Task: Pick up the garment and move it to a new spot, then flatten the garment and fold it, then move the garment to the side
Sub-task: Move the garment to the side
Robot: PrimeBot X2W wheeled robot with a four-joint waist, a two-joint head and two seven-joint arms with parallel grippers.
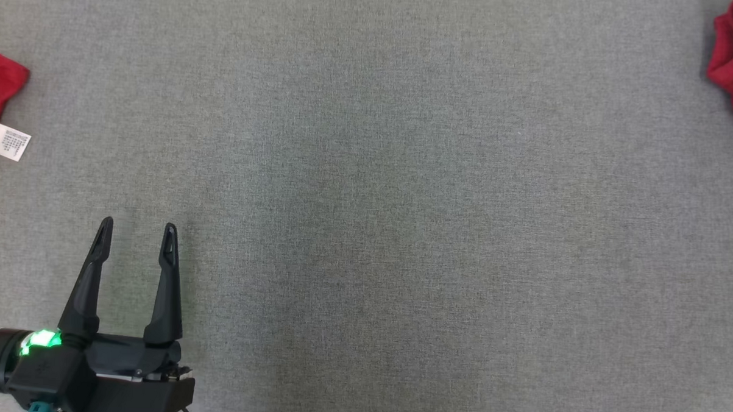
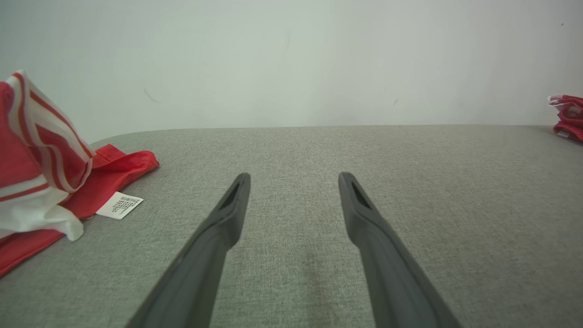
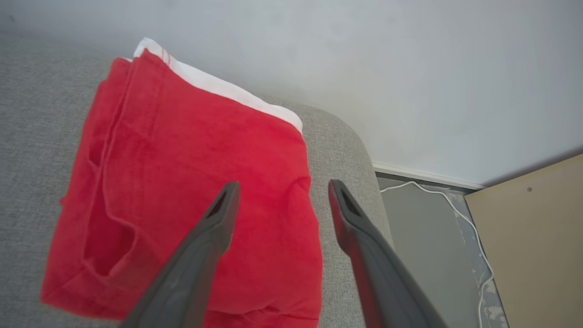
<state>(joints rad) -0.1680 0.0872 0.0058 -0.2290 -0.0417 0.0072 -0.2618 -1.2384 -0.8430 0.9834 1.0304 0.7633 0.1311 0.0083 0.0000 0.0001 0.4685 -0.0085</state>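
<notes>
Folded red garment (image 3: 182, 159), right end effector (image 3: 283, 184) above (fingers apart)

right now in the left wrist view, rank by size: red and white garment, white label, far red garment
1. red and white garment, largest
2. far red garment and white label look alike; the garment is farther and cut by the frame, so unranked

The red garment (image 3: 191, 182) is seen folded into a compact, roughly rectangular bundle, with a white band shown along its far edge. It is laid flat on the grey surface (image 3: 36, 91), beside its rounded corner.
</notes>
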